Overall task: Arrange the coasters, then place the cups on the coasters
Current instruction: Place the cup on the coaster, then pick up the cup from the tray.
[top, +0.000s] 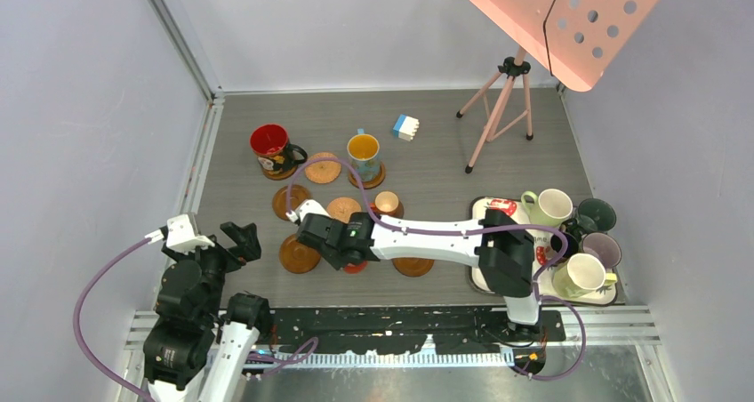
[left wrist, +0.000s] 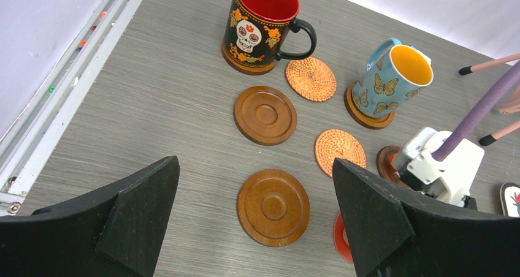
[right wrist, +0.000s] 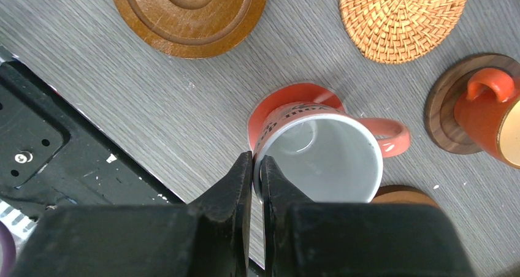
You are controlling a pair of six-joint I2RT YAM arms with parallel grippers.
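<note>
My right gripper point(right wrist: 257, 166) is shut on the rim of an orange cup point(right wrist: 325, 157) with a white inside, one finger inside and one outside. The cup stands on a red coaster point(right wrist: 276, 100). A small orange cup point(right wrist: 497, 117) sits on a dark brown coaster point(right wrist: 444, 114) beside it. My left gripper point(left wrist: 254, 162) hangs open and empty to the left of a rimmed wooden coaster point(left wrist: 273, 207). Further back, a black skull cup point(left wrist: 260, 26) and a blue butterfly cup point(left wrist: 392, 81) each stand on a coaster. Two woven coasters point(left wrist: 311, 78) point(left wrist: 340, 151) and another wooden one point(left wrist: 265, 114) lie bare.
A white tray point(top: 485, 208) at the right holds a cream cup point(top: 551, 206), a dark green cup point(top: 596, 213) and three more. A blue-and-white block point(top: 406, 127) and a tripod stand point(top: 502, 108) are at the back. Another bare coaster point(top: 413, 266) lies under my right arm.
</note>
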